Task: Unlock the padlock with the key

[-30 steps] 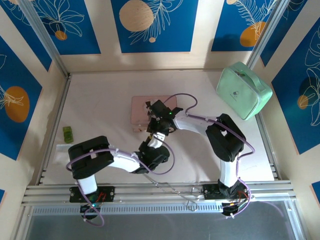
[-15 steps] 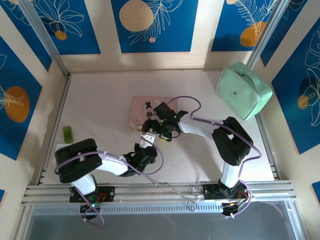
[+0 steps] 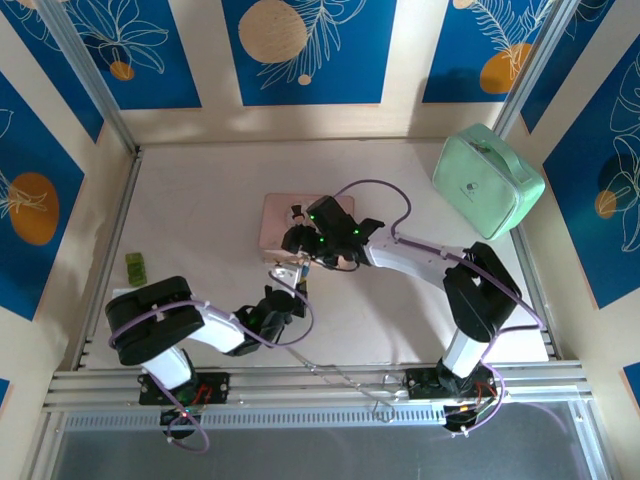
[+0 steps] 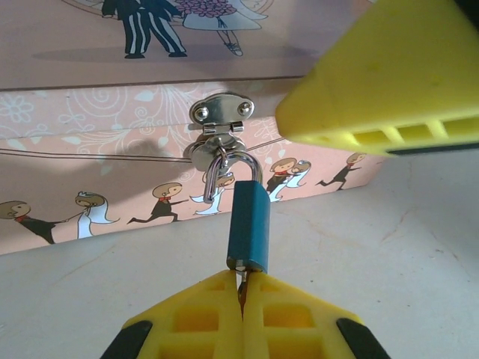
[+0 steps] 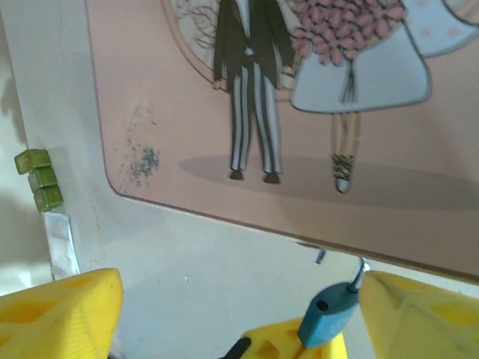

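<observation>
Pinching the key [image 4: 239,274] under the padlock [image 4: 248,226], left gripper [image 4: 241,290] is clamped together; right gripper [image 5: 243,288] hangs spread wide over the pink tin box [image 4: 82,142] edge.

The padlock [image 4: 248,228] hangs before the tin box [image 3: 278,225], mid-frame; carry case [image 3: 488,180] upper right, small block [image 3: 135,267] left.
</observation>
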